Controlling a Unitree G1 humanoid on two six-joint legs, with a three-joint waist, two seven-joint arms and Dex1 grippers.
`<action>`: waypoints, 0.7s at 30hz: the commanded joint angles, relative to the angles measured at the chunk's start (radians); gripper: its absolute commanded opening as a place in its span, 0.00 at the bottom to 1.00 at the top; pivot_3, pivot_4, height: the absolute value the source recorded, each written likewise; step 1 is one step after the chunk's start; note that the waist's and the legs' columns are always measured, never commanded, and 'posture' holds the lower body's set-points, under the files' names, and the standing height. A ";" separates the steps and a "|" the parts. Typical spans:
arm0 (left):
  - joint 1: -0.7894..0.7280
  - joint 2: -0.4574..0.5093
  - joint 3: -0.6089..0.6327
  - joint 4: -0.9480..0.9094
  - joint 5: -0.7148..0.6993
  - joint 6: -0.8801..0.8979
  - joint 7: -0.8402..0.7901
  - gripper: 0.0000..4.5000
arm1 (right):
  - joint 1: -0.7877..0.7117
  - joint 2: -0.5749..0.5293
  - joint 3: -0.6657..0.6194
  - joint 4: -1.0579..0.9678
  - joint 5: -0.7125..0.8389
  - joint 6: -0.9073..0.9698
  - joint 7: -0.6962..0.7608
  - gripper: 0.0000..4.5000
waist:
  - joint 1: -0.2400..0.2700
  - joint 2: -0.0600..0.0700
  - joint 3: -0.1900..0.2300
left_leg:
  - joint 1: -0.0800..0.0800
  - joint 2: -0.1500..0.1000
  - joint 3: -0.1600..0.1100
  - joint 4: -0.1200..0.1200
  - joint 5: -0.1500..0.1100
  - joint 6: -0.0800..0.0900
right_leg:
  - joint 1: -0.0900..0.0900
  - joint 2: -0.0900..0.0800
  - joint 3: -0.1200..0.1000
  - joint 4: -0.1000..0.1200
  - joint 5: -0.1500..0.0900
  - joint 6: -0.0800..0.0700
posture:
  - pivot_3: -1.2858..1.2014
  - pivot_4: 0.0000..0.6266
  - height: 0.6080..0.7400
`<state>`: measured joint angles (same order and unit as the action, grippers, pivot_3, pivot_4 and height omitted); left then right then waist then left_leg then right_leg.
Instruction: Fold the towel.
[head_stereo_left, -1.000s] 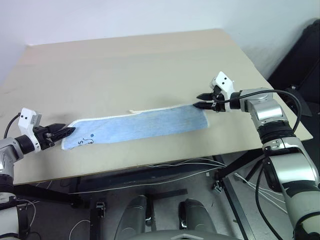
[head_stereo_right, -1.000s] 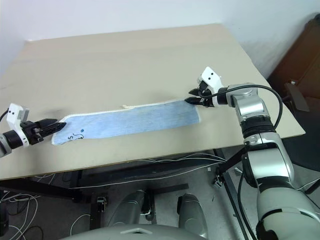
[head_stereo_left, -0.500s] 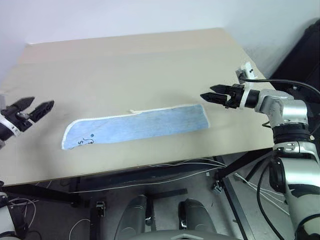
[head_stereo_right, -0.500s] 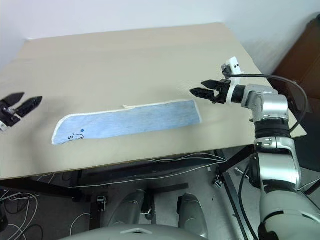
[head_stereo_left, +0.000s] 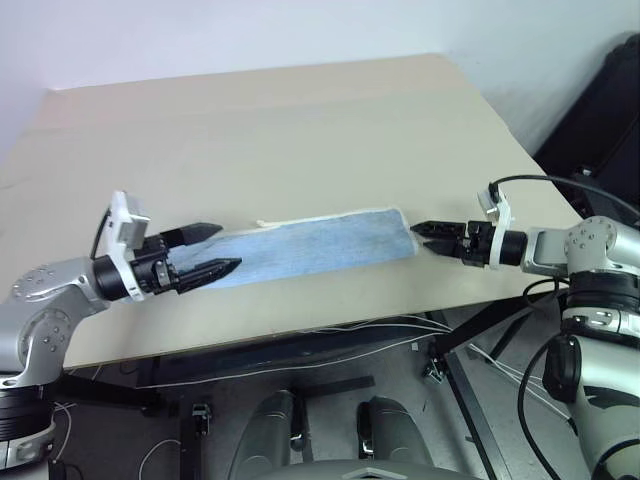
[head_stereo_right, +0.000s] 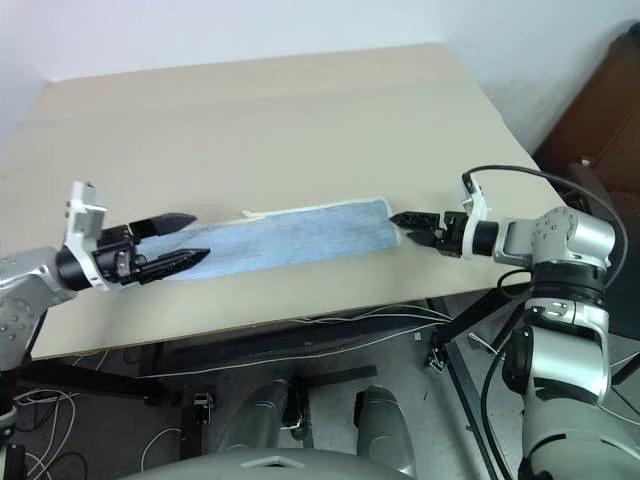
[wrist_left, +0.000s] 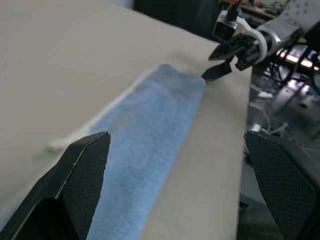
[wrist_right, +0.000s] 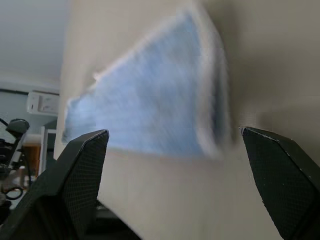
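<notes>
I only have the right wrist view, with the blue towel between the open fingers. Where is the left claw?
Observer: The left claw hovers at the towel's opposite end, pointing along the strip toward the right one.
Operator: Open or shut?
Observer: Open, with the fingers spread across the strip's width.
Operator: Is the right claw on the cloth?
Observer: The right claw has its tips right at the towel's end. I cannot tell whether they touch it.
</notes>
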<state>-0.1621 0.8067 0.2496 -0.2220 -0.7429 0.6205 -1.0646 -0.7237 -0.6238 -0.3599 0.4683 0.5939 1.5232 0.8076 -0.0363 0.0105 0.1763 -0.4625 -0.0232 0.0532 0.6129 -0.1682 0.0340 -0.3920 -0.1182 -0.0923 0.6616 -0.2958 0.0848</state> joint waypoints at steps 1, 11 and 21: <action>0.012 0.052 -0.089 -0.043 0.115 -0.069 -0.036 1.00 | 0.033 -0.024 -0.060 -0.095 0.054 0.073 -0.026 1.00 | 0.001 0.000 0.000 | 0.000 0.000 0.000 0.000 0.000 0.000 | 0.000 0.000 0.000 0.000 0.000 0.000 | 0.52 0.24 0.96; -0.042 -0.005 -0.149 -0.043 0.145 -0.086 -0.008 1.00 | 0.040 0.096 -0.145 -0.105 0.129 0.091 -0.212 1.00 | 0.012 0.000 0.000 | 0.001 0.001 0.000 0.000 0.000 0.000 | -0.001 0.001 0.000 -0.001 -0.001 -0.003 | 0.52 0.24 0.96; -0.031 -0.009 -0.140 -0.029 0.156 -0.093 0.002 1.00 | -0.024 0.173 -0.208 -0.059 0.085 0.075 -0.333 1.00 | 0.006 0.000 0.000 | 0.001 0.002 0.000 0.000 0.000 0.000 | -0.003 0.002 0.000 -0.001 -0.001 -0.005 | 0.52 0.24 0.96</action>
<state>-0.1954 0.8000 0.0912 -0.2374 -0.5891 0.5408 -1.0654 -0.7253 -0.4607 -0.5632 0.3991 0.6857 1.6041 0.4884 -0.0299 0.0101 0.1766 -0.4614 -0.0214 0.0531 0.6128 -0.1686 0.0343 -0.3949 -0.1163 -0.0918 0.6608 -0.2963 0.0795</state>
